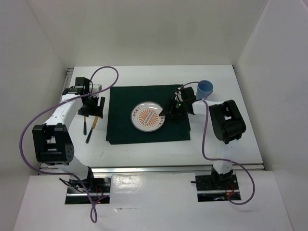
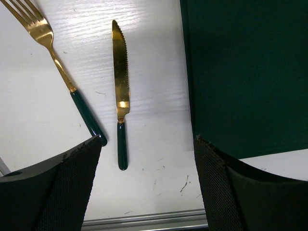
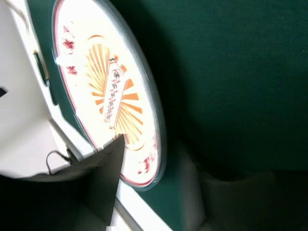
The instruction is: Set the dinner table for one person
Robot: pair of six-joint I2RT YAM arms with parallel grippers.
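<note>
The white table (image 1: 231, 139) with silver rails fills the floor of the booth, and a dark green mat (image 1: 125, 103) lies about in its middle. A round plate (image 1: 147, 116) with an orange sunburst pattern sits flat in the centre of the mat. A blue cup (image 1: 205, 89) stands on bare table just off the mat's far right corner. To the left of the mat lie a gold knife (image 2: 121, 86) and a gold fork (image 2: 48, 45), both with dark green handles pointing toward the near rail. The knife is closer to the mat and runs along its left edge, while the fork is further out and angled away. The left gripper (image 2: 148, 142) hangs over the table just left of the mat, above the two handles, with its jaws wide apart and holding nothing. The right gripper (image 1: 168, 112) is low over the mat at the plate's right rim. Its jaws are parted, one finger (image 3: 103, 183) over the plate and the other over the mat, so the rim runs between them unpinched.
</note>
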